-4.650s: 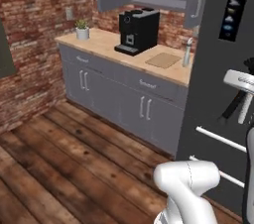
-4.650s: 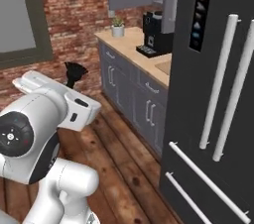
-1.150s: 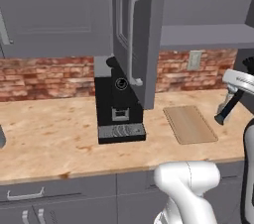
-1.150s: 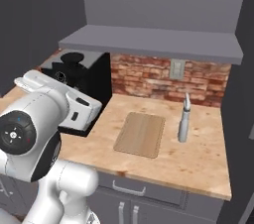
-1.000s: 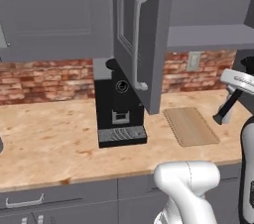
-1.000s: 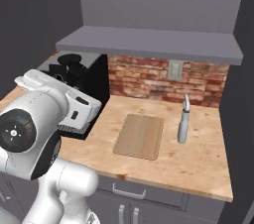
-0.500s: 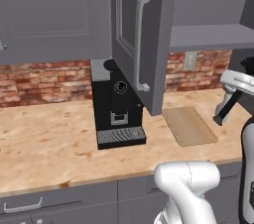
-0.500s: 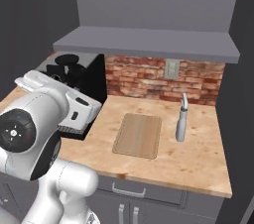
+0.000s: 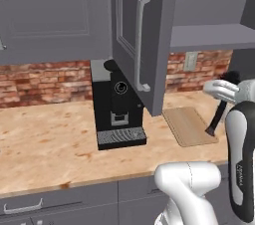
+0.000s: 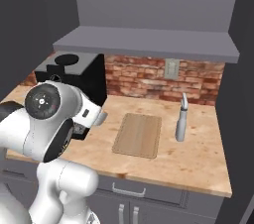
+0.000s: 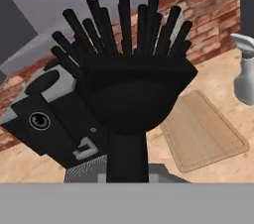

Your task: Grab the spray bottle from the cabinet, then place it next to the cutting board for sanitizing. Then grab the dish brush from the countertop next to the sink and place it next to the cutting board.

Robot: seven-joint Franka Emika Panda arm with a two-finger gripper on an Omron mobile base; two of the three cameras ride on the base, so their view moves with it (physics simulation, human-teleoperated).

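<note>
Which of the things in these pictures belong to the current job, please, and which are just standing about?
Job:
- spray bottle, upright on the countertop right of the board
- cutting board
- dish brush, right in front of the hand camera
- cabinet, door open

Standing about:
- coffee machine
- wall outlet

The light wooden countertop [image 10: 198,163] runs along a red brick wall. A black coffee machine [image 9: 117,104] stands on it toward the left. To its right the cutting board [image 10: 138,134] lies flat on the wood. Just right of the board, apart from it, the spray bottle [image 10: 181,119] stands upright.
</note>
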